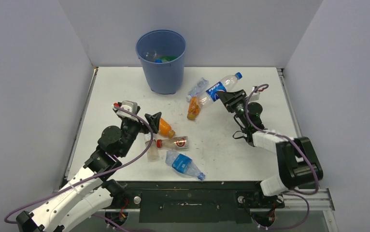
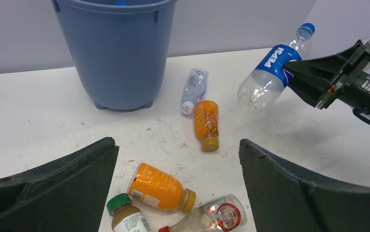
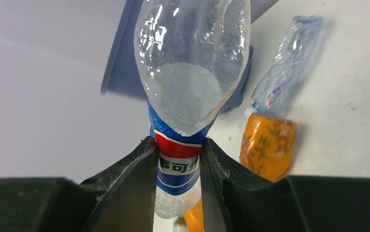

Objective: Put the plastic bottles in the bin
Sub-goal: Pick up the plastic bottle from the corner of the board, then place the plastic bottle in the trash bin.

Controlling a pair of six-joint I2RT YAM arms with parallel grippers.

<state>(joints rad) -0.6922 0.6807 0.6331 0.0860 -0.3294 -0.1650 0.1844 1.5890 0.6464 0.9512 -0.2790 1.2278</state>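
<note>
Left wrist view: the left tool (image 2: 176,145), fingers spread wide, hangs high over an orange bottle (image 2: 156,186), a green-capped bottle (image 2: 125,212) and a red-capped clear bottle (image 2: 212,215) on the white tabletop (image 2: 38,121). Farther off, the right tool (image 2: 289,72), arm stretched forward, is clamped on the blue "PEPSI" label of a Pepsi bottle (image 2: 265,79) held off the tabletop, blue cap tilted upward. Behind stands the blue bin (image 2: 118,53), with a crushed clear bottle (image 2: 194,87) and a second orange bottle (image 2: 206,121) lying near it.
</note>
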